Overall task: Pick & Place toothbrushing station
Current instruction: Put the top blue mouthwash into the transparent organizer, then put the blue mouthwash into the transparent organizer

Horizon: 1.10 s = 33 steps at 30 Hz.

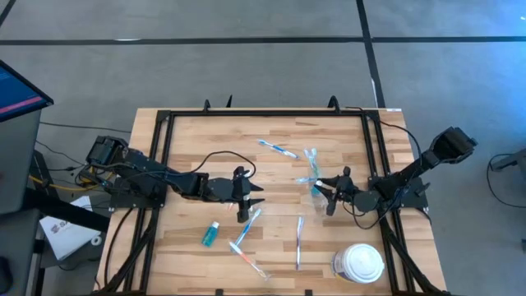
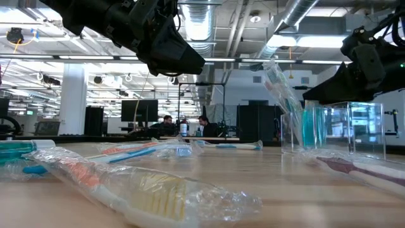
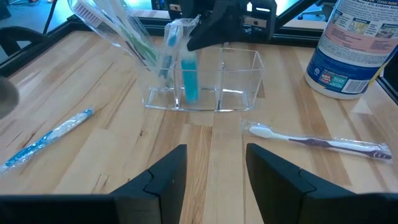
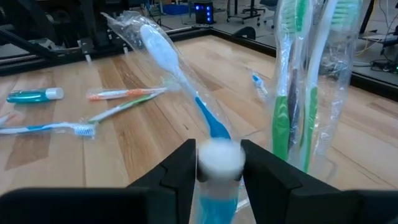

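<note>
Your right gripper [image 4: 217, 163] had its fingers pinched on a teal tube [image 4: 216, 199] at the clear holder [image 3: 205, 78]; left gripper [image 3: 214, 180] hung nearby, fingers apart, holding nothing.

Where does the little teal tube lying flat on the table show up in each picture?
High view: the teal tube lies on the lower left of the tabletop, below the left arm.
Low view: at the far left edge, lying flat.
Left wrist view: not in it.
Right wrist view: on the wood, just past the orange-handled toothbrush.
Shared landmark: that orange-handled toothbrush, near the tube in those three views.
</note>
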Motion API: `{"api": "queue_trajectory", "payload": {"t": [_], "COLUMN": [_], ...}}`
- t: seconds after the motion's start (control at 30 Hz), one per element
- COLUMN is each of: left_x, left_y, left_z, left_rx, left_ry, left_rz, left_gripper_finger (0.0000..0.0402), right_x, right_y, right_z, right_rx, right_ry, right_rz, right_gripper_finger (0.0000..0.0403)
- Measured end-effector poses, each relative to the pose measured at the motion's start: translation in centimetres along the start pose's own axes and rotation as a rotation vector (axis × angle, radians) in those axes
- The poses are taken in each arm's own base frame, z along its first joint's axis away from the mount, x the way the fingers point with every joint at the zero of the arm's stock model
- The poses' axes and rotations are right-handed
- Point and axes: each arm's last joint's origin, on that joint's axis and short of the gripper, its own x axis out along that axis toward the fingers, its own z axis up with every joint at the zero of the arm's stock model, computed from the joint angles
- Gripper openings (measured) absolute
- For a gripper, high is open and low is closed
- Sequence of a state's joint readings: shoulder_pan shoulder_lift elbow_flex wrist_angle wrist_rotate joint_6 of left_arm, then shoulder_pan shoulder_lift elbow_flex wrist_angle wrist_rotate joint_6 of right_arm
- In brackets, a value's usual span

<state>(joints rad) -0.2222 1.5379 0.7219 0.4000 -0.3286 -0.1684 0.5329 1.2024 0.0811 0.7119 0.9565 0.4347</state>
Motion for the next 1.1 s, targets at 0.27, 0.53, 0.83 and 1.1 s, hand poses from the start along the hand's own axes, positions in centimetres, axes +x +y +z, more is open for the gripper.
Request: {"api": "queue_trajectory", "payload": {"t": [0.27,0.53,0.83,1.1], "left_x": [0.0,0.0,-0.1,-0.8], "left_y": [0.0,0.0,-0.4,-1.7], "left_z": [0.0,0.0,-0.3,-2.1], "left_rx": [0.0,0.0,-0.019,-0.212], "left_ry": [0.0,0.0,0.028,0.227], "left_rz": [0.0,0.0,-0.032,-0.123], "left_gripper_finger": [0.0158,0.0158,0.0158,0.0158], "right_x": [0.2,0.2,-0.8,-1.5], "right_y": [0.1,0.2,0.8,0.9], "right_z": [0.1,0.4,2.0,2.7], "right_rx": [-0.005,-0.018,-0.062,-0.046], "right_ry": [-0.002,-0.022,-0.11,-0.14], "right_rz": [0.021,0.034,0.105,0.14], "right_gripper_finger": [0.0082,0.0076,0.0076,0.0076]}}
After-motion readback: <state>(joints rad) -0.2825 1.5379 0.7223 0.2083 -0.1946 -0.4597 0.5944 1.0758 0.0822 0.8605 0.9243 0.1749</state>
